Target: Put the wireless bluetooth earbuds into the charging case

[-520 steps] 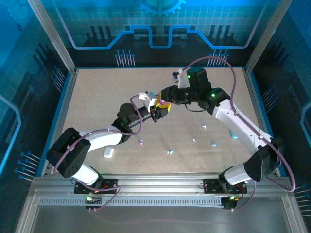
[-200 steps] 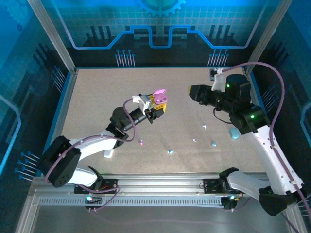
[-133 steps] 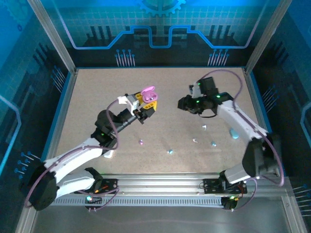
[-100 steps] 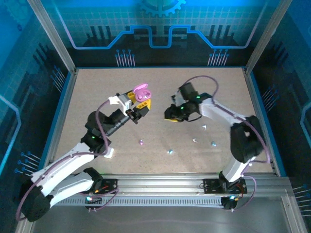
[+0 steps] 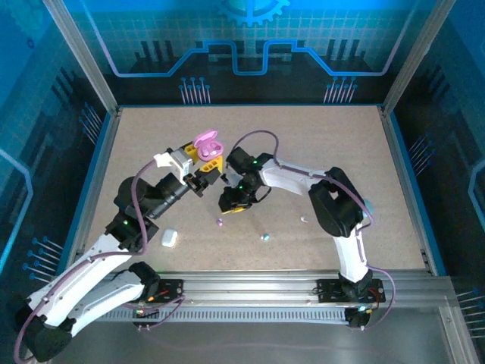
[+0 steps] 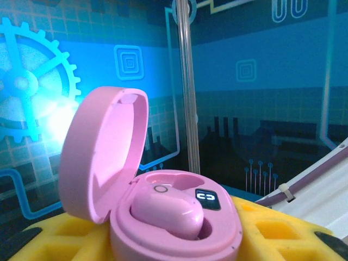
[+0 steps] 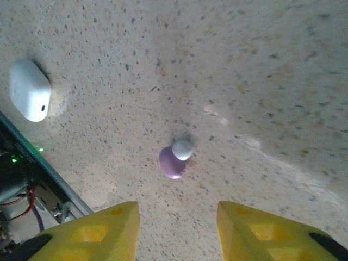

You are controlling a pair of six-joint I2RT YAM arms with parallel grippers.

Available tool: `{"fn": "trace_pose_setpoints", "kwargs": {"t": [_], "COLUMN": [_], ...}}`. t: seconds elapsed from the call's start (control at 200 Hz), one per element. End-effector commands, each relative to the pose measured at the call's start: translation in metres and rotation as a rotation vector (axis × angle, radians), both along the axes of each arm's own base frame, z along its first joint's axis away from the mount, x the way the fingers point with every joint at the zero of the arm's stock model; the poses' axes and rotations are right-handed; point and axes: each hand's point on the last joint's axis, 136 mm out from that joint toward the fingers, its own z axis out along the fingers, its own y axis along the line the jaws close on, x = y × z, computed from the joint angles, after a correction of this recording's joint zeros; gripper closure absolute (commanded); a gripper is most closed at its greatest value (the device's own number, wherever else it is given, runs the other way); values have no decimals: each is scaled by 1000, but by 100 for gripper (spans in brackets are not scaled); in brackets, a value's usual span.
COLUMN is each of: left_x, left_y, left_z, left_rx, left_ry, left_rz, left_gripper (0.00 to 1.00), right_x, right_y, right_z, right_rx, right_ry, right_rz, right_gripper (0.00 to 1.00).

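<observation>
The surface [image 5: 318, 144] is a speckled beige board, level, fenced by an aluminium frame [image 5: 85, 68] and closed in by blue-lit wall panels [image 5: 242, 42] printed with circuit and gear patterns. Loose items on it: a closed white case [image 5: 169, 237] near the left forearm, a light blue earbud [image 5: 265, 236] towards the near edge, and a white earbud [image 5: 304, 219] beside the right arm's elbow, all well apart from one another. The right arm lies across the middle of the surface, covering the ground behind it. The left arm's fingers [image 5: 207, 160] are closed on the base of a pink charging case [image 6: 174, 228], held raised above the surface, left of centre. Its lid is hinged up and leans left in the wrist view, with the cavity facing upward. One pink earbud [image 6: 167, 212] sits in the case, long axis lying across it. The right arm's fingers [image 7: 103, 235] stand apart, holding nothing, directed down at the surface. A purple earbud [image 7: 174, 160] lies on the surface just ahead of the gap, untouched. In the wrist view its pale tip points up and right, long axis on that diagonal.
</observation>
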Motion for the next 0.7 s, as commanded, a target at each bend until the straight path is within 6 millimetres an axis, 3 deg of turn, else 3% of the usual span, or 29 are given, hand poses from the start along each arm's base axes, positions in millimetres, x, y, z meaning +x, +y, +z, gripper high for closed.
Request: {"fn": "trace_pose_setpoints", "kwargs": {"t": [0.0, 0.415, 0.695], "left_x": [-6, -7, -5], "left_y": [9, 9, 8], "left_z": [24, 27, 27], "left_rx": [-18, -20, -21], "left_ry": [-53, -62, -59], "left_rz": [24, 23, 22], "left_gripper": [54, 54, 54], "right_x": [-10, -21, -10], "right_y": [-1, 14, -8], "right_z": [-10, -39, -41], "right_rx": [-97, -272, -440], "right_ry": [-20, -110, -216], "right_rz": [71, 212, 235], "right_gripper": [54, 52, 58]}}
